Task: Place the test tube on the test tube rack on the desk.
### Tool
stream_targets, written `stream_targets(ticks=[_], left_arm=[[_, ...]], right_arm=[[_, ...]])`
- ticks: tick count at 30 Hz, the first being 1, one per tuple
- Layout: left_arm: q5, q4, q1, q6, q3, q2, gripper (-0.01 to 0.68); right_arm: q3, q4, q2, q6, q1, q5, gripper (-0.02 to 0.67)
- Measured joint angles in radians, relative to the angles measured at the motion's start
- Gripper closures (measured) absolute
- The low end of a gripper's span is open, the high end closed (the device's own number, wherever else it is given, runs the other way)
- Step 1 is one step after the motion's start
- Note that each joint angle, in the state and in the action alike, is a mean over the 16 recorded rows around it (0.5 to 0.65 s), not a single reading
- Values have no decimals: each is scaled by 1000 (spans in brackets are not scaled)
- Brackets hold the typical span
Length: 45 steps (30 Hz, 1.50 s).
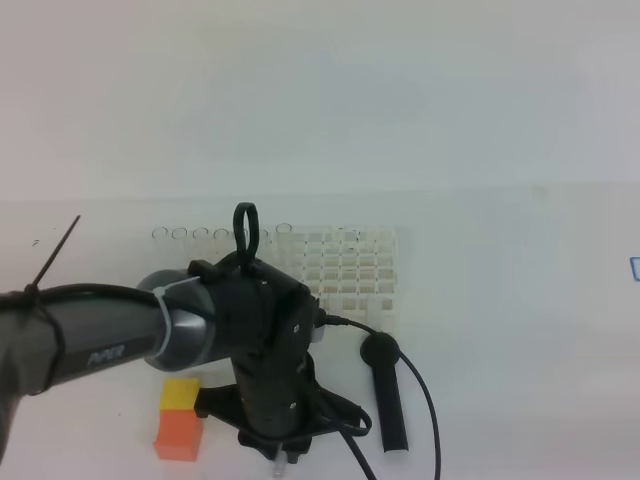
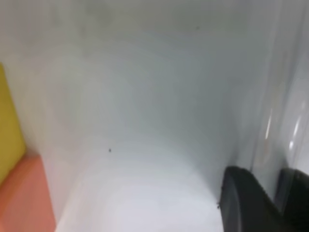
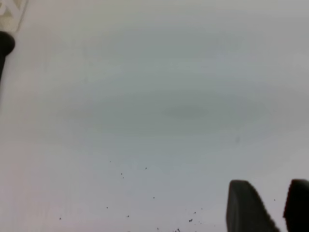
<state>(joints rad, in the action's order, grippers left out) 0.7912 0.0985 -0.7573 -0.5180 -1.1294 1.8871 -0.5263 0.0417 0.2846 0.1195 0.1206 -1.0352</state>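
Exterior high view: your left arm (image 1: 250, 350) reaches in low, near the front edge of the desk (image 1: 500, 330).
Landmark: test tube rack (image 1: 345, 270), white lattice, just behind that arm.
Test tube (image 2: 285, 111): clear glass, running between the dark fingertips (image 2: 244, 203) in the left wrist view.
Left gripper (image 2: 270, 198): jaws narrowed around the tube; you cannot tell whether they grip.
Right gripper (image 3: 270, 208): fingers slightly parted, holding nothing.
Block (image 1: 180, 418): yellow over orange, front-left of rack.
Black stick (image 1: 385, 390): front of rack.

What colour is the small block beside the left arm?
Two-tone block: yellow upper part, orange lower; clearest in exterior high view.
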Motion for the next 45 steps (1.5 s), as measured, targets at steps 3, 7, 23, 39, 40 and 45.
stream_targets(ticks=[3,7,23,39,40,45], left_arm=[[2,1,0,-5,2,-28,606],[6,1,0,-10,5,-74,616],[45,7,-1,-8,5,-415,673],[-514,75,-2,85,379,-992,652],[-573,78,-2,90,426,-1026,645],[-854,88,-2,99,653,-1163,624]], right_arm=[[0,0,0,-1,0,0,450],[0,0,0,-3,0,0,450],[0,-77,0,-90,0,27,450],[0,-578,0,-538,-1,190,451],[0,-612,0,-570,-1,198,451],[0,-772,0,-743,-2,219,451]])
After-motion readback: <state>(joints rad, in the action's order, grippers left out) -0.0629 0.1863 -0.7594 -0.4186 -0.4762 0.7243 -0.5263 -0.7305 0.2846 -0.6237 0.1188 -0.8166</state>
